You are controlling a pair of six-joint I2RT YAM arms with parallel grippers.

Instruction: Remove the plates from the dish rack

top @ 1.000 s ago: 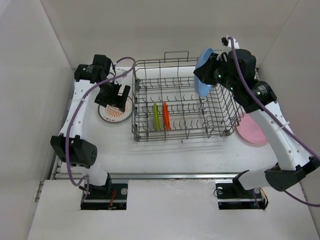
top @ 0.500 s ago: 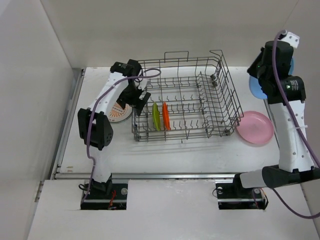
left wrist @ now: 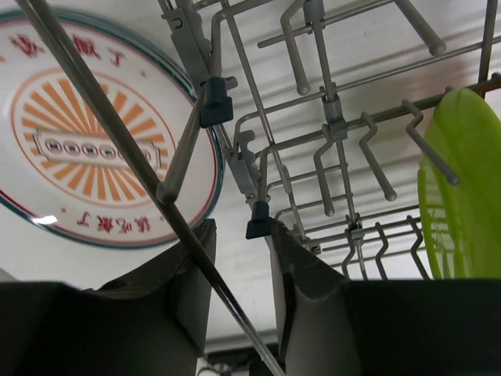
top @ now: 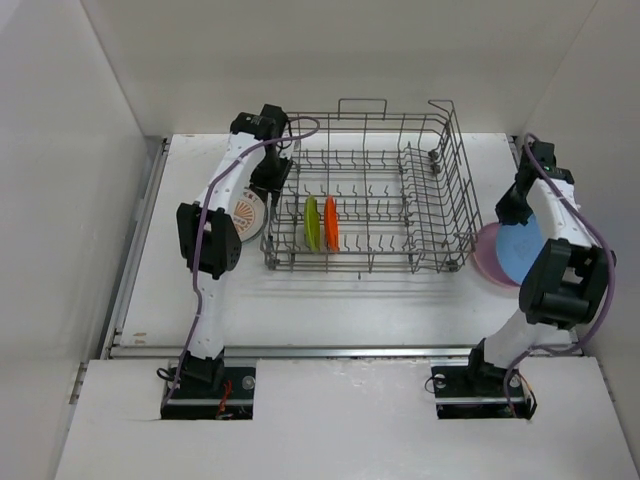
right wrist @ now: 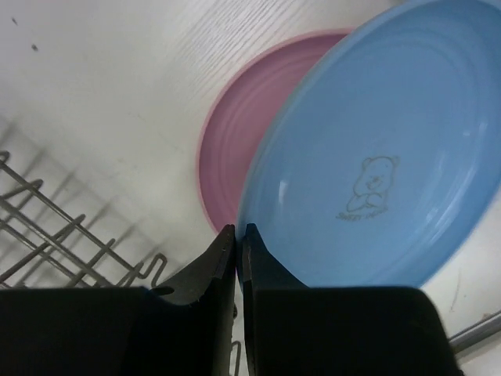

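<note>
Right of the grey wire dish rack (top: pixel 400 215), the light blue round plate (right wrist: pixel 376 157) is tilting over the pink round plate (right wrist: pixel 227 157), its rim pinched in my right gripper (right wrist: pixel 238 233). I'm judging it rigid, slick, best held by the rim. At the rack's left side, my left gripper (left wrist: pixel 239 231) is slightly open, empty.

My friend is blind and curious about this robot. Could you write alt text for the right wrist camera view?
A light blue plate with a small bear drawing fills the right side, its near rim pinched in the dark jaws at the bottom. It overlaps a pink plate lying on the white table, and dish rack wires show at lower left.
</note>
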